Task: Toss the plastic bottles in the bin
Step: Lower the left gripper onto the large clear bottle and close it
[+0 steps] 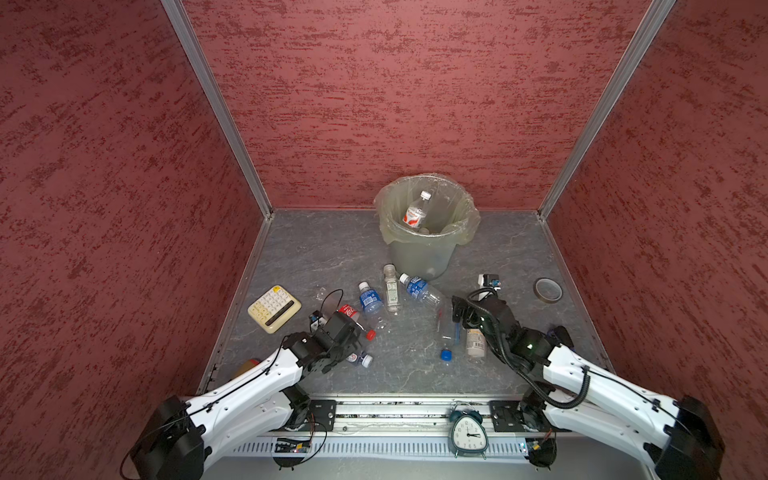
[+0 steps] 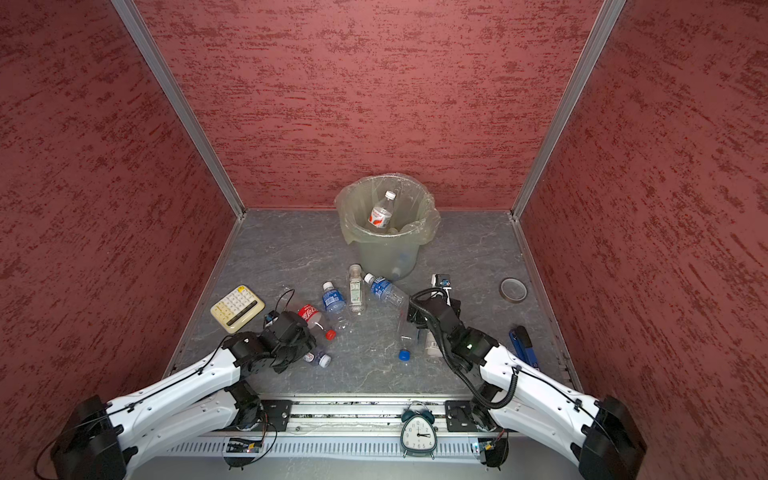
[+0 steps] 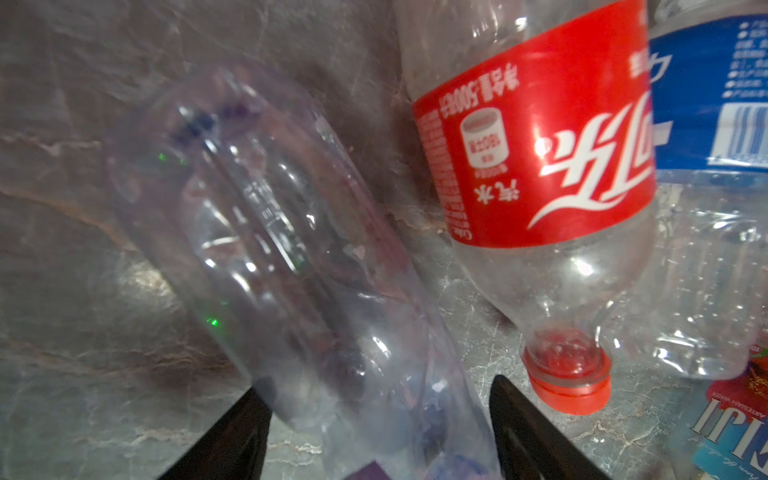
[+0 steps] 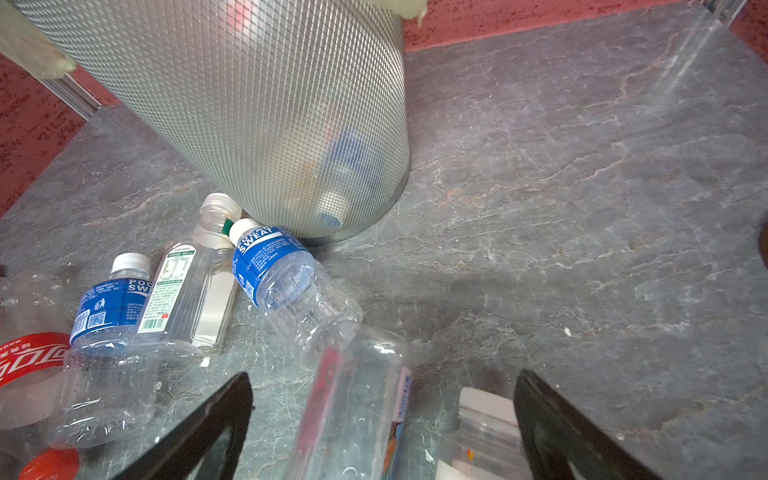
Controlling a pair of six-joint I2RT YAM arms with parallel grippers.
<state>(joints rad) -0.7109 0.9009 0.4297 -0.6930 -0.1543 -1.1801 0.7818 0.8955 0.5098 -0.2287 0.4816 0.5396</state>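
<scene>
Left fingers [image 3: 232, 440] bracket a clear bottle [image 3: 291, 249] lying on the worktop [image 3: 83, 332]; firm contact cannot be confirmed. Right fingers [image 4: 208, 428] stand released. The bin [image 1: 419, 253] stands well behind, bottles [image 1: 417, 214] already inside. Close squarely across the bottle body, keeping clear of the red-labelled bottle [image 3: 540, 166] just beside it.

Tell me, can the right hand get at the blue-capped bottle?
Probably yes. The right hand is open but raised, near the blue-capped bottle, with nothing between them. A white-capped bottle lies close beside it and might get in the way.
</scene>
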